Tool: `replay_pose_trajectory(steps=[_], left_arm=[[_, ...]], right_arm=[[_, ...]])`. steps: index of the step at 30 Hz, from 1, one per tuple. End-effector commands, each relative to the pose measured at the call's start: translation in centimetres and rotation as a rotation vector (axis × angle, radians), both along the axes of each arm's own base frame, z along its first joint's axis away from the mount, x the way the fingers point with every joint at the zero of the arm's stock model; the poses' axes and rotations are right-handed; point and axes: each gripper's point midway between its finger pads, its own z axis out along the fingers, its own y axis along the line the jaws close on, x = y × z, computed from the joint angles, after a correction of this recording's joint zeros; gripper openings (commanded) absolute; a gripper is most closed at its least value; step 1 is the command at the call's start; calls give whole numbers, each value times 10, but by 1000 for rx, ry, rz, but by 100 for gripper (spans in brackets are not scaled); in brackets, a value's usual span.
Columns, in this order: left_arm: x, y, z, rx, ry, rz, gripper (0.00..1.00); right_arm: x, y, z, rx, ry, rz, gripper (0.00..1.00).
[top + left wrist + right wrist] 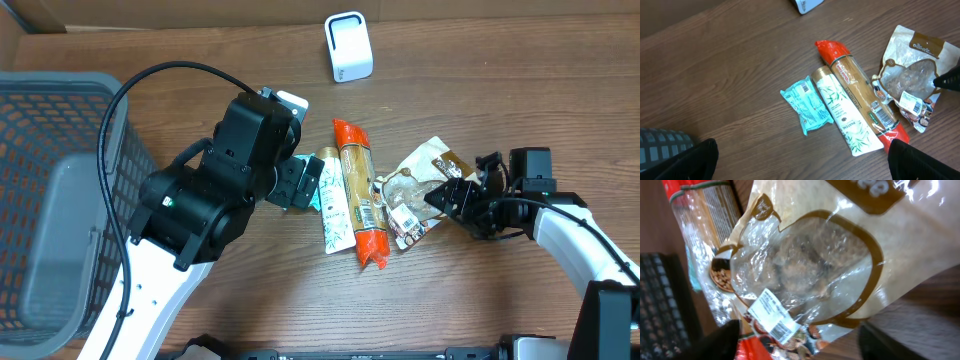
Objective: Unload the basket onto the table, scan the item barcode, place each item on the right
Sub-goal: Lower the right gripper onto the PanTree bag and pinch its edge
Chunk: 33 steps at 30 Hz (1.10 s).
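A clear snack bag with brown trim lies on the table, and its white barcode sticker faces up. My right gripper is at the bag's right edge, open, with that edge lying between its two dark fingers. My left gripper hovers open above bare wood, just left of a teal packet. Neither gripper holds anything. The white scanner stands upright at the back of the table.
Between the arms lie a white tube with green leaves and a long red-ended package with a barcode on its side. The package partly overlaps the bag. A grey mesh basket fills the left side.
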Motion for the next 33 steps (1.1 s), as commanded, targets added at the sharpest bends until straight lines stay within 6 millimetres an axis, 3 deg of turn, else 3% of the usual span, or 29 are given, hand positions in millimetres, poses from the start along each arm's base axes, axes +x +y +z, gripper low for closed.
replay_pose_trajectory(steps=[1, 7, 12, 16, 22, 29, 33], left_arm=[[3, 2, 5, 14, -18, -6, 100], [3, 2, 5, 14, -19, -6, 100], [3, 2, 5, 14, -19, -6, 100], [3, 2, 5, 14, -19, -6, 99], [3, 2, 5, 14, -18, -6, 100], [3, 2, 5, 14, -18, -6, 100], [3, 2, 5, 14, -18, -6, 100]], right_arm=[[-11, 9, -6, 17, 26, 25, 70], [-14, -7, -26, -102, 33, -6, 70], [-15, -5, -34, -94, -1, -4, 70], [-5, -6, -33, -96, -67, -7, 64], [14, -6, -27, -91, -157, -30, 63], [42, -18, -10, -90, -287, -69, 31], [55, -31, 0, -86, -327, -108, 28]])
